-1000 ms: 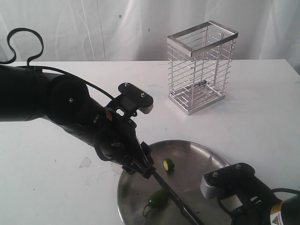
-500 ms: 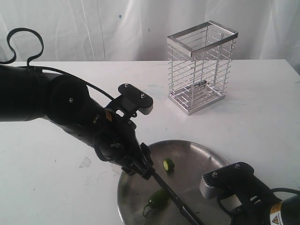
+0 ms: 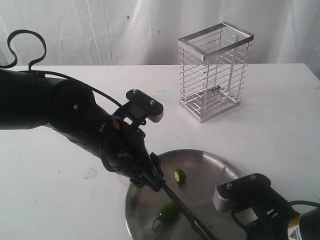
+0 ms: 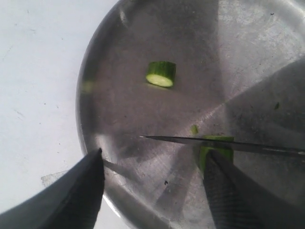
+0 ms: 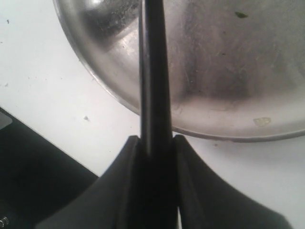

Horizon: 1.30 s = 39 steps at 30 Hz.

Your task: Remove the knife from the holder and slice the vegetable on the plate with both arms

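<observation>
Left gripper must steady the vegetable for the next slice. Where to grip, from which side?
Grip the vegetable by its body on the stem side of the knife, from above with the open left gripper, closing across its narrow width. It lies flat on the plate, and the blade, held in the right gripper, crosses its cut end. The thin curved stem looks too slight to pinch.

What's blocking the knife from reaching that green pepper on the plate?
Nothing visible. The knife lies with its blade straight across the pepper on the plate. The only other thing nearby is a cut slice, lying apart from both.
</observation>
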{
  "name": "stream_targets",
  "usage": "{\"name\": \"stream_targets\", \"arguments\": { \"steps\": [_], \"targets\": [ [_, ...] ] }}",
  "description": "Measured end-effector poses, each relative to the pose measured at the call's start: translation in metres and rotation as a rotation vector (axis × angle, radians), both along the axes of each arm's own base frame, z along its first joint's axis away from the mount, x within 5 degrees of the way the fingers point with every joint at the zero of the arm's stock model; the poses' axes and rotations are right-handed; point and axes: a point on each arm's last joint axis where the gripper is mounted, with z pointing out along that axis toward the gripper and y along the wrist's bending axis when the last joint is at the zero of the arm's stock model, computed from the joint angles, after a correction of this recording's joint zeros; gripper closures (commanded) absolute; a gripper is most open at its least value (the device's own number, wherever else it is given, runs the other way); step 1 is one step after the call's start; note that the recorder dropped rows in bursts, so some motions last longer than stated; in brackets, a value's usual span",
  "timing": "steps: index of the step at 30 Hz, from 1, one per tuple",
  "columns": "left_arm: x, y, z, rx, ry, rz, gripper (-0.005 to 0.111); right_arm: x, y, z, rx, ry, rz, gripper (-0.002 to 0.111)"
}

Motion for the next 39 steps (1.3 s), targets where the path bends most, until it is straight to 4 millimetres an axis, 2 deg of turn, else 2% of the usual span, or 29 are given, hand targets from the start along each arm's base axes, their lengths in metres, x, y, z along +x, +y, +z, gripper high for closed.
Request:
{"name": "stream_targets", "arguments": {
  "steps": [28,39],
  "targets": [
    [-0.002,0.0,-0.001,0.006,0.023,-0.003,0.043,0.001,0.002,0.001,0.025,-0.006,0.008,0.108],
    [-0.002,-0.001,-0.001,-0.011,0.036,0.009,0.043,0.008,0.007,-0.011,-0.009,0.003,-0.008,0.108]
  ]
}}
